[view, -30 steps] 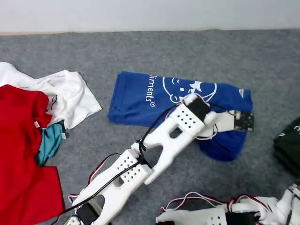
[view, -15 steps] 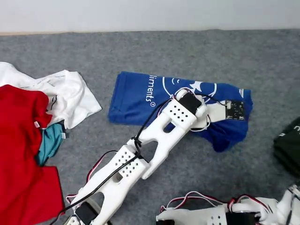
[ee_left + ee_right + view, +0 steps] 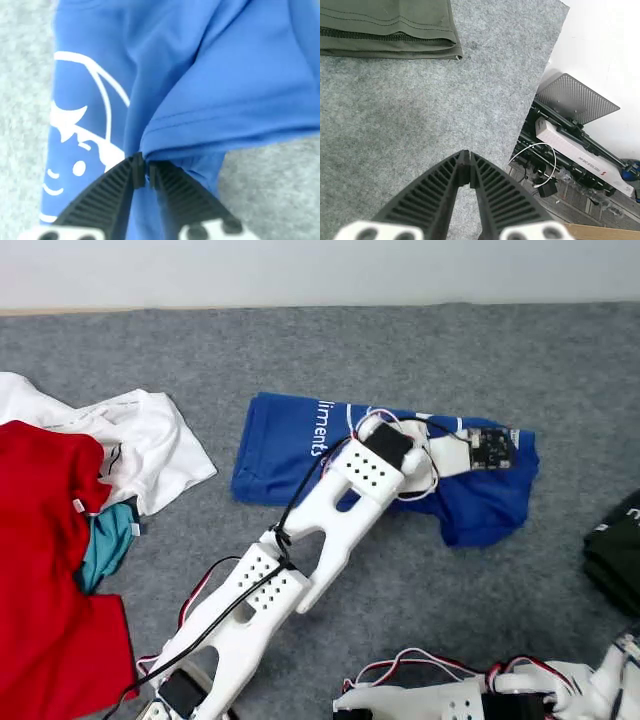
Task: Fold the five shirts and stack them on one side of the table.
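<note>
Centrally, on the grey mat [image 3: 150, 350], the blue shirt [image 3: 290, 455] lies partly folded — the left gripper [image 3: 141, 172] is clamped tight on a fold at its right end. The right gripper [image 3: 470, 167], closed on nothing, hangs near the dark shirt [image 3: 618, 545] at the right edge.

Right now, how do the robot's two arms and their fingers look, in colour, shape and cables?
The left arm is white plastic with rows of small holes; black, red and white cables run along it. The right arm is white too, with red and white wires. Both have black ribbed fingers tapering to a tip.
</note>
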Action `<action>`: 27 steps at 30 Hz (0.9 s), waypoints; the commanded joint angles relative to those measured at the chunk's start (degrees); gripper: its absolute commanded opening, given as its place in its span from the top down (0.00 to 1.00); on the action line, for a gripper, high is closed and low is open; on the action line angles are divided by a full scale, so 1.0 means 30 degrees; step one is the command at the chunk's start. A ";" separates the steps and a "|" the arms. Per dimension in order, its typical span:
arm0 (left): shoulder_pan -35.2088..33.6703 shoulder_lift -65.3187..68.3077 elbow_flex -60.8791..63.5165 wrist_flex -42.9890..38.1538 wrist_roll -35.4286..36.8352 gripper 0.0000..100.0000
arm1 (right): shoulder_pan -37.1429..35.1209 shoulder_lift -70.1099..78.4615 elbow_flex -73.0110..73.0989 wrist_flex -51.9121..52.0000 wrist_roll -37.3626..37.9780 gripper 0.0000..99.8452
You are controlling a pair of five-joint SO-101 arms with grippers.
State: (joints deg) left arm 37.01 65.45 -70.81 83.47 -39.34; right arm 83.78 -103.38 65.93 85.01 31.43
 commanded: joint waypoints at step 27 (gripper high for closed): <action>0.1993 0.0088 -0.3004 0.4103 0.1846 1.00 | -0.3560 -0.0132 0.0703 -0.0278 -0.0762 0.99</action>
State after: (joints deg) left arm 40.88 67.65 -76.26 91.91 -34.42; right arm 73.93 -103.38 67.60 85.01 30.20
